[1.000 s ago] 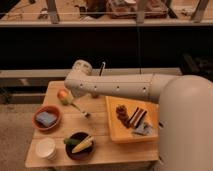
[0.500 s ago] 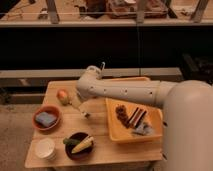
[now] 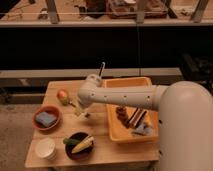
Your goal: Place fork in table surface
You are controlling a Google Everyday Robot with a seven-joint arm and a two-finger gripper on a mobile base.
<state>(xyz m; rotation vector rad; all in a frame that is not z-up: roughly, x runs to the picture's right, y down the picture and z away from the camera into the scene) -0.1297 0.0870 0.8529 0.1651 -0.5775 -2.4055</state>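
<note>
My gripper (image 3: pixel 80 109) hangs at the end of the white arm (image 3: pixel 125 97), low over the wooden table (image 3: pixel 55 132), just right of the apple. A thin pale piece at its tip, which is one of its fingers, points down and right, close to the table surface. I cannot tell whether the fork is still held.
An apple (image 3: pixel 62 95) lies at the back left. A red bowl with a blue sponge (image 3: pixel 46 119), a white cup (image 3: pixel 46 148) and a dark bowl with an ear of corn (image 3: pixel 80 145) stand along the left and front. An orange tray (image 3: pixel 125 84) holding food and utensils fills the right.
The upper part of the arm has swung to the right. The gripper has dropped slightly towards the table beside the apple.
</note>
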